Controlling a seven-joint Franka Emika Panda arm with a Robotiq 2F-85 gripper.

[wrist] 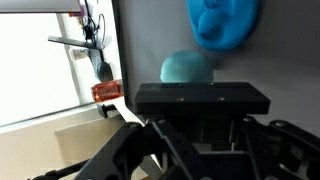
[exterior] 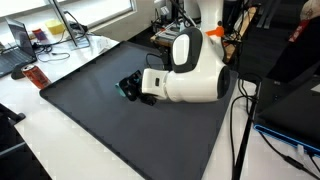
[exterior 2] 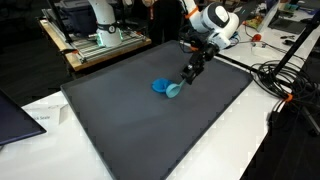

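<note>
**Ana:** Two blue things show on the dark mat (exterior 2: 120,120), but what are they, and what is hard to see?

**Ben:** Much is hidden. In an exterior view the dark gripper blocks nearly all of the teal object, leaving only a sliver of teal. In the wrist view the black gripper body (wrist: 200,100) fills the lower half and covers the fingertips, so the grip itself cannot be seen. The blue piece (wrist: 222,25) is cut off by the top edge.

**Ana:** How is the arm posed?

**Ben:** In an exterior view it bends down from the mat's far side, with the gripper (exterior 2: 186,80) angled low toward the mat.

**Ana:** And the jaws?

**Ben:** They are about half open, holding the teal object by its handle.

**Ana:** Where do the blue things lie?

**Ben:** The teal rounded object (wrist: 187,68) sits just beyond the gripper, held by its handle. The blue piece (exterior 2: 160,86) lies just past it.
</note>
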